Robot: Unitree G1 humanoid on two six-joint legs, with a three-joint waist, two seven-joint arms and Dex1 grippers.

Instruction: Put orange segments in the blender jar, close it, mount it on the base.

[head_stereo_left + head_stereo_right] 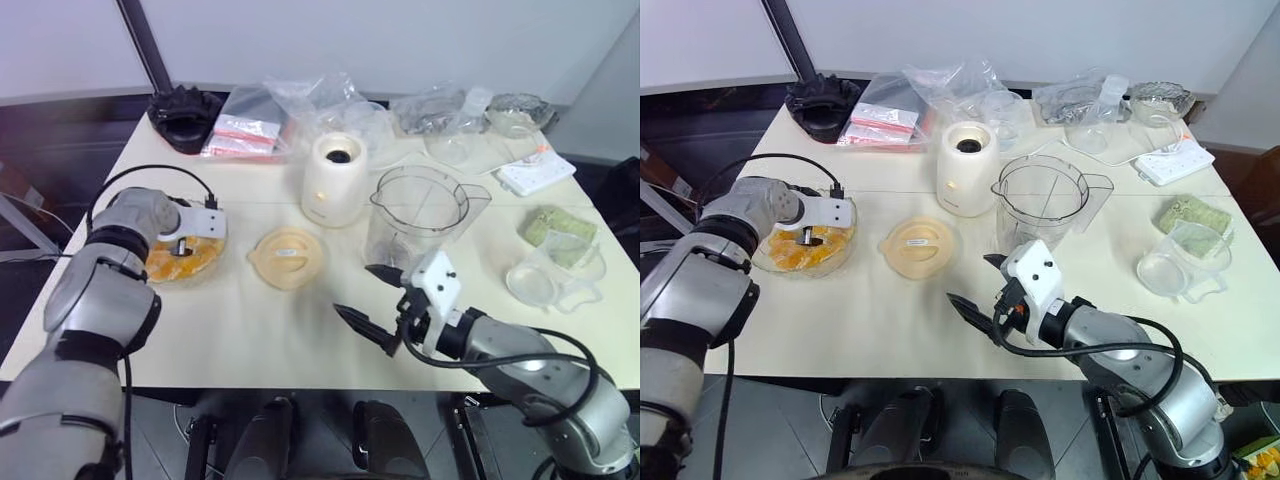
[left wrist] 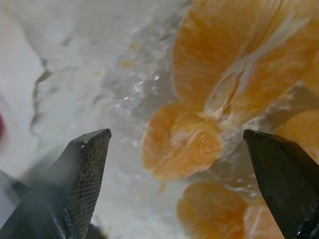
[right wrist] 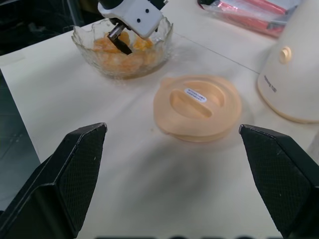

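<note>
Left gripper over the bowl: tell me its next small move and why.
Probably lower a little and close on one segment. The left gripper is open inside the glass bowl, its fingers either side of the orange segments, gripping none. The blender jar looks empty.

Bare table (image 1: 890,320) is lying open before the right gripper (image 1: 978,288); the lid (image 1: 918,246) and blender jar (image 1: 1040,205) are standing just beyond, not blocking forward passage.

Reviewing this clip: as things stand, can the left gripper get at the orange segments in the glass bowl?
Probably yes. The left gripper hangs open inside the glass bowl, its fingers either side of the orange segments, with nothing between them.
</note>
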